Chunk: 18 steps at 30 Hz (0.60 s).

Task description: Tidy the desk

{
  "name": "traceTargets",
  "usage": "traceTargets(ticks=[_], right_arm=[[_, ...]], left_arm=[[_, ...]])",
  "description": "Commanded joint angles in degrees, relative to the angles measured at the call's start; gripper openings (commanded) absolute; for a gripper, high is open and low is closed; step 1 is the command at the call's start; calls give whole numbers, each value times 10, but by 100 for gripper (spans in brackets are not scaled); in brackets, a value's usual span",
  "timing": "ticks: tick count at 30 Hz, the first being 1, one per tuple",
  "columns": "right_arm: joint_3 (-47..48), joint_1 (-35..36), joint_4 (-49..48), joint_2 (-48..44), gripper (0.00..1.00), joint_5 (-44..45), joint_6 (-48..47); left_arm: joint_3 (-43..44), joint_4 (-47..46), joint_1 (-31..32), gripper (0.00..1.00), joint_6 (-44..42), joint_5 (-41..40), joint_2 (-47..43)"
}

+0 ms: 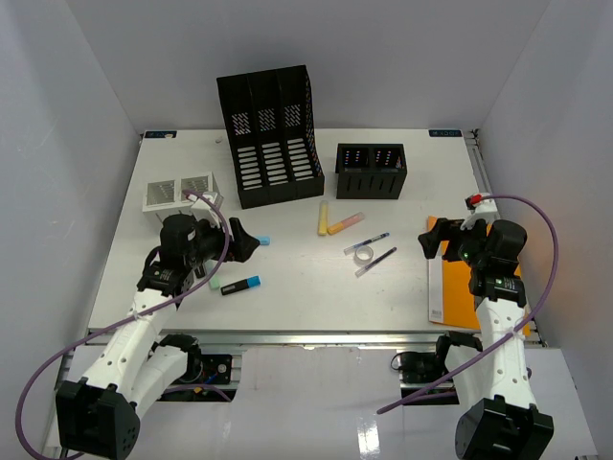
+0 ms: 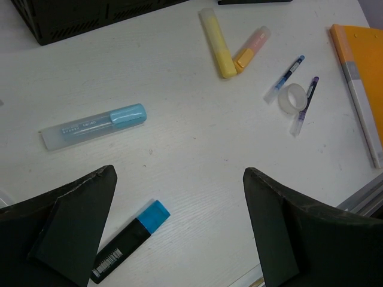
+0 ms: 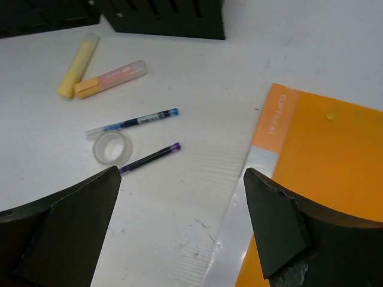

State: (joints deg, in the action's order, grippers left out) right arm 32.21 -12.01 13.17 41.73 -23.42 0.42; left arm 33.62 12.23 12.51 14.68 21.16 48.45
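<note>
The white desk [image 1: 297, 302] carries loose stationery. My left gripper [image 1: 245, 241] [image 2: 179, 179] hangs open and empty above a black highlighter with a blue cap [image 2: 128, 242] [image 1: 241, 285], with a pale blue marker [image 2: 93, 127] just beyond it. In the middle lie a yellow highlighter [image 1: 324, 218], a pink one [image 1: 346, 222], a blue pen [image 3: 133, 122], a clear tape roll [image 3: 112, 148] and a purple pen [image 3: 149, 158]. My right gripper [image 1: 436, 240] [image 3: 179, 173] is open and empty over the left edge of an orange clip file [image 3: 323, 173] [image 1: 458, 280].
A tall black magazine rack [image 1: 271, 134] and a low black organizer [image 1: 371, 171] stand at the back. A white mesh tray [image 1: 182, 192] sits at the back left, behind my left arm. White walls close in both sides and the back.
</note>
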Motion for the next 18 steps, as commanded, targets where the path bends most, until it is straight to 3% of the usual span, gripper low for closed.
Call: traceTargets(ticks=[1, 3, 8, 10, 18], right_arm=[[24, -1, 1, -4, 90, -228, -164], [42, 3, 28, 0, 90, -290, -236], [45, 9, 90, 24, 90, -386, -312], [25, 9, 42, 31, 90, -403, -248], [-23, 8, 3, -8, 90, -434, -248]], left_arm=[[31, 16, 2, 98, 15, -33, 4], [37, 27, 2, 98, 23, -48, 10], [48, 82, 2, 98, 49, -102, 11], [57, 122, 1, 98, 59, -141, 5], [93, 212, -28, 94, 109, -294, 47]])
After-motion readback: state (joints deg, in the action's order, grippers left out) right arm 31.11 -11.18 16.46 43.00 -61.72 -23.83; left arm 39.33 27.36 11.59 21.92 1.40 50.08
